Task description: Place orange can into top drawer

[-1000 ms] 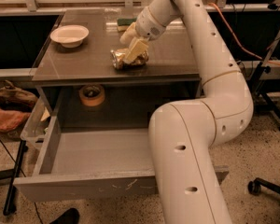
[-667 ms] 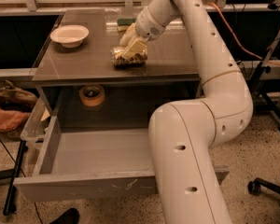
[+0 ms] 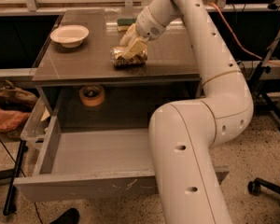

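The orange can [image 3: 127, 58] lies on its side on the brown table top [image 3: 74, 62], near the middle of the front edge. It is dented, gold-orange and silver. My gripper [image 3: 133, 49] reaches down onto it from the upper right, with its pale fingers [image 3: 136, 45] closed around the can's top. The can rests on or just above the table. The top drawer [image 3: 84, 186] is pulled wide open below the table front. It is grey, with white scratches on its front panel, and nothing shows inside it.
A white bowl [image 3: 70, 34] sits at the table's left. A green sponge [image 3: 126, 22] lies behind the gripper. A tan tape roll [image 3: 92, 95] sits on the shelf under the table top. My arm's lower links [image 3: 186, 148] cover the drawer's right part. A clear bin [image 3: 32, 122] stands at the left.
The gripper closed around the can, which stayed at about the same spot on the table. The drawer and the other things have not moved.
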You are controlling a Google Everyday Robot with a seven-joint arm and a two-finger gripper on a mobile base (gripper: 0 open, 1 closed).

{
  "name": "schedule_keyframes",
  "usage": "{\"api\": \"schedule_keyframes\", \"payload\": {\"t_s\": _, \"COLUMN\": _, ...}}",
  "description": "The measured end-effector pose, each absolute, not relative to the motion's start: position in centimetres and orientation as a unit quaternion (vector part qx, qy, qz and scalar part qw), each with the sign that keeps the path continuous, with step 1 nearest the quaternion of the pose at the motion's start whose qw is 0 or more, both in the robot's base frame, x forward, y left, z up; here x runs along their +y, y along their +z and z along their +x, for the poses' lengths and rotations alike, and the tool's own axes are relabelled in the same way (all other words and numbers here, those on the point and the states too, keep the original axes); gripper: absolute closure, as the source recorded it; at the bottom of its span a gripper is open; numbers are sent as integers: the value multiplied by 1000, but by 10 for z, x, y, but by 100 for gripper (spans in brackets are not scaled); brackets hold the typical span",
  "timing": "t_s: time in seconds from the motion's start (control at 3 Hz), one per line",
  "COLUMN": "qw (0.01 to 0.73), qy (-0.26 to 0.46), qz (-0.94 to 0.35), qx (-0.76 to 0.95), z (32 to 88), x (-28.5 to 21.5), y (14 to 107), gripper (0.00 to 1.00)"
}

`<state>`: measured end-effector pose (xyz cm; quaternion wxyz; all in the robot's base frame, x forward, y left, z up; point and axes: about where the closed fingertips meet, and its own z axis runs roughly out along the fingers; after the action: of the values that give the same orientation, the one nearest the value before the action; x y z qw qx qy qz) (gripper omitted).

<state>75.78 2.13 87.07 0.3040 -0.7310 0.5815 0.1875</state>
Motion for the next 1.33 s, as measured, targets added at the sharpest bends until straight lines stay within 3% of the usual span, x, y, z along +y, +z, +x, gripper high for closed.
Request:
{"api": "schedule_keyframes", "payload": {"t_s": 0.33, "qw": 314, "qy": 179, "qz": -726, "qx": 585, "z": 767, "x": 17, "y": 866, "gripper": 100}}
{"api": "schedule_keyframes", "payload": {"t_s": 0.67, "qw": 292, "qy": 182, "qz": -717, "qx": 606, "z": 731, "x": 9, "y": 888, "gripper": 100}}
{"api": "schedule_keyframes", "payload": {"t_s": 1.33, "qw": 289, "qy": 187, "qz": -712, "qx": 612, "z": 719, "x": 6, "y": 893, "gripper": 100}}
